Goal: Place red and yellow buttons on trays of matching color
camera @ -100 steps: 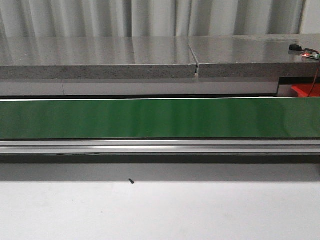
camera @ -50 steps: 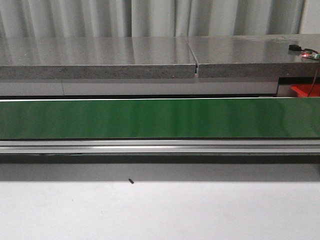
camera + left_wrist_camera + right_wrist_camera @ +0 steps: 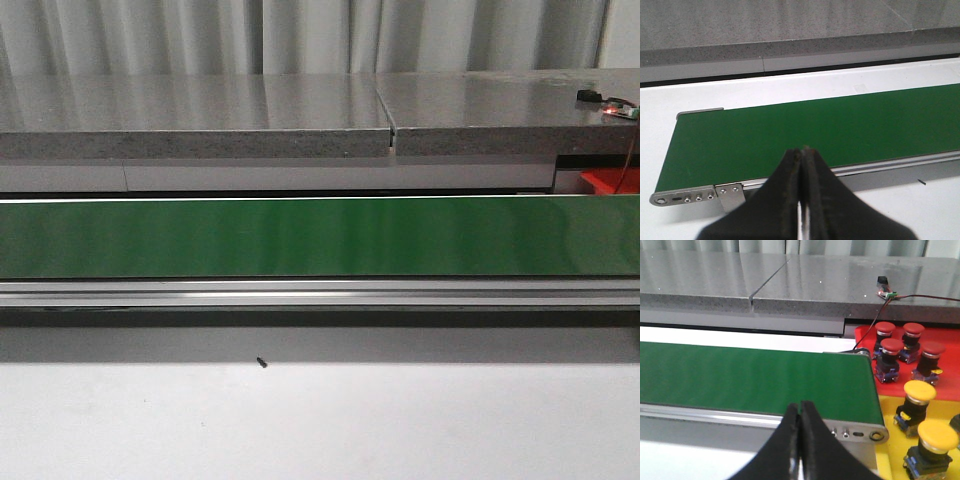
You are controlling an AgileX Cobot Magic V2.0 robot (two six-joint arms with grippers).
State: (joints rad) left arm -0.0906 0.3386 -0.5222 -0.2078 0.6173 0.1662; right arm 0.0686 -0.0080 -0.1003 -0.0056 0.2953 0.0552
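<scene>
- The left black pincer point(image 3: 801, 200) is pressed together with nothing in it, above the long green belt point(image 3: 815, 130).
- The right black pincer point(image 3: 799, 440) is together too.
- Round red buttons point(image 3: 891, 346) sit on the red tray point(image 3: 945, 335); round yellow buttons point(image 3: 920, 390) sit on the yellow tray point(image 3: 890, 412).
- The belt is bare; a button riding along could roll past before a pincer opens.

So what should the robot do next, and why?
Probably just wait with both arms over the green belt. It carries no button, and both sets of jaws are shut on nothing. Four red buttons and two yellow ones already sit on matching trays.
</scene>
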